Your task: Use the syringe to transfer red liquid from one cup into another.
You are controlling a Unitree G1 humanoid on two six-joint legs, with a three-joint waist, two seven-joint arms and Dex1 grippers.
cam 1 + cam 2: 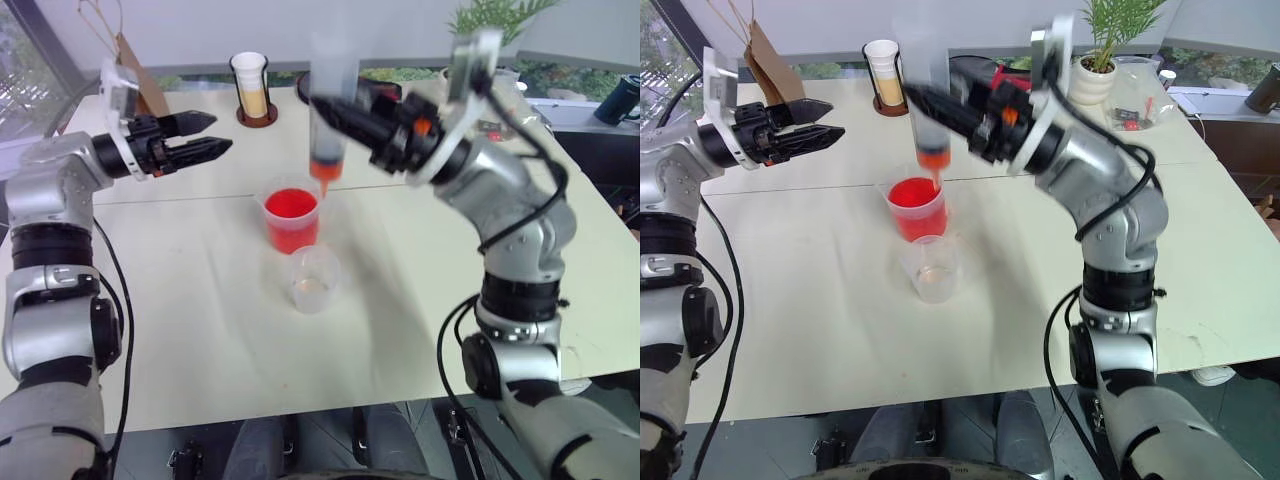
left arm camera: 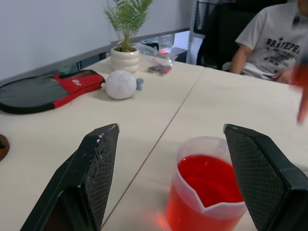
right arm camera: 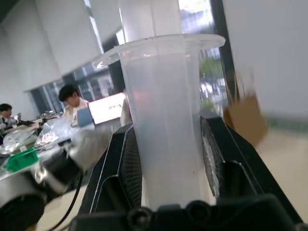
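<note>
Two tools — right tool [image 1: 335, 108] clamped on syringe [image 1: 325, 125], left tool [image 1: 205, 137] wide

2 head eyes look down at the table [image 1: 200, 300]; wrist cameras sit close.

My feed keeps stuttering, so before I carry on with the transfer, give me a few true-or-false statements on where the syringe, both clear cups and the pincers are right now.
1. The right pincer holds the syringe upright. True.
2. The syringe tip is dipped in the smaller cup. False: it hangs over the larger cup.
3. The larger cup holds red liquid. True.
4. The left pincer grips the larger cup. False: it is open and hovers apart from it.
5. The smaller cup is full of red liquid. False: it looks nearly empty.
</note>
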